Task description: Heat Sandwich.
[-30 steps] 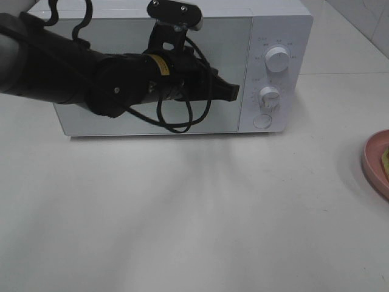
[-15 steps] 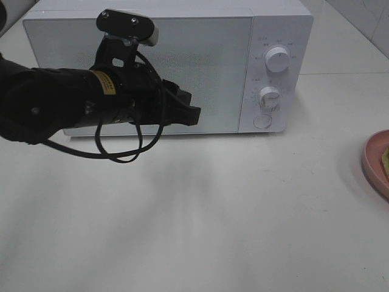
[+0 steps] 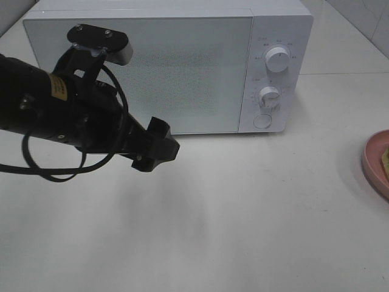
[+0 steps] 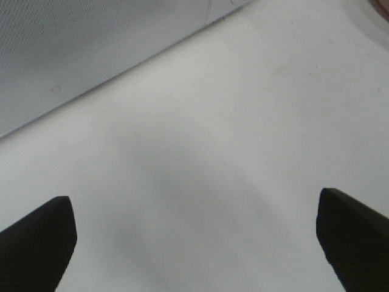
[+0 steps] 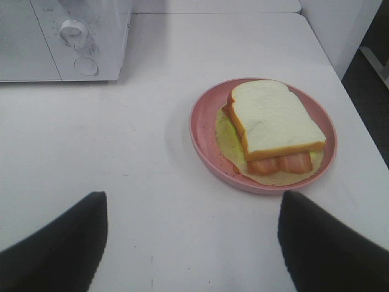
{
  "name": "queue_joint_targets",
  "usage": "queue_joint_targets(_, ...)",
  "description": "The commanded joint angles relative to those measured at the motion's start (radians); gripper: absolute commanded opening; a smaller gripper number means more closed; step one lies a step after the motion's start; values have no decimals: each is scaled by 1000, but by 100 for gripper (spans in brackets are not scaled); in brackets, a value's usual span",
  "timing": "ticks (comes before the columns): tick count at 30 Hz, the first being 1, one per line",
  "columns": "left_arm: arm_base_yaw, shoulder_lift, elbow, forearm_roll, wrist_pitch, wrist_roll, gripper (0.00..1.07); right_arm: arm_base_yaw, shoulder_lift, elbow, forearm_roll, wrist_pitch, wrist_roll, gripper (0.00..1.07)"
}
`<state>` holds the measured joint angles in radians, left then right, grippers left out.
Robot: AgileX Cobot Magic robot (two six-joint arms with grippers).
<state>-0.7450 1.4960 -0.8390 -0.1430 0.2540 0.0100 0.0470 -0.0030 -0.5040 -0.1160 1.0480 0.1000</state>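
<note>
White box microwave (image 3: 182,61) with closed door and two round white knobs (image 3: 278,59) sits at far side of the white worktop (image 3: 243,213). Black left claw (image 3: 159,146) hovers over the worktop just in front of the microwave door, its fingers (image 4: 36,243) spread wide apart, holding nothing. Right claw (image 5: 191,243) also has fingers apart, empty, above the worktop near the round pink plate (image 5: 206,146). White sliced-bread sandwich with tan crust and orange filling (image 5: 273,121) lies on that plate, far right of the microwave, at the worktop's right edge.
</note>
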Motion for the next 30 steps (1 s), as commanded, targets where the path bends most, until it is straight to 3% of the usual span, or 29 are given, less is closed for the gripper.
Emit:
queue_joint_targets(1,25,-54,0,-4,134,-15,101,3,-26,0,-2,-6,-10,76)
queue_joint_targets(4,93,-99,0,-6,252,-51,101,3,-26,0,-2,-6,-10,76)
queue_joint_targets(10,187,-154,0,-6,381,-47,101,3,-26,0,-2,-6,-10,76)
queue_joint_targets(20,436,-285,0,-1,594,-38,101,3,-26,0,-2,-6,-10,76)
queue_joint_targets(22,509,-336,0,23,674,-27,101,3,-26,0,-2,-6,-10,76)
queue_joint_targets(30,659,-467,0,92,774,-21,101,3,-26,0,-2,-6,-10,76)
